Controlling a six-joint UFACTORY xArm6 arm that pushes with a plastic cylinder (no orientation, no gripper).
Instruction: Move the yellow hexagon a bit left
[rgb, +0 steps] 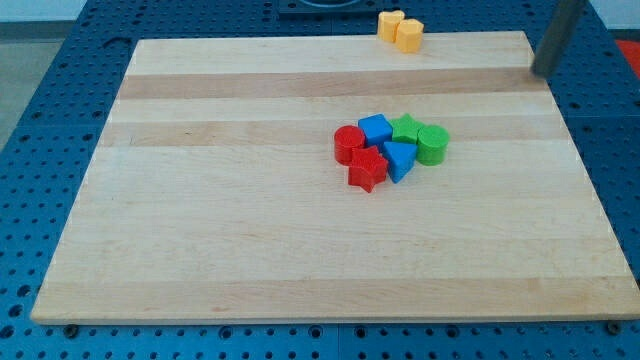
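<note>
Bright, even overhead light fills the scene, with no harsh glare on the pale wooden board (300, 240). Shadows are short and soft, hugging the bases of the clustered blocks. Focus is fairly sharp centrally; the dark rod (556, 40) at the view's top right looks slightly blurred.

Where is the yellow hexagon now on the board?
The yellow hexagon sits at the view's top edge of the wooden board, right of centre, touching another yellow block; my tip is far to its right.
</note>
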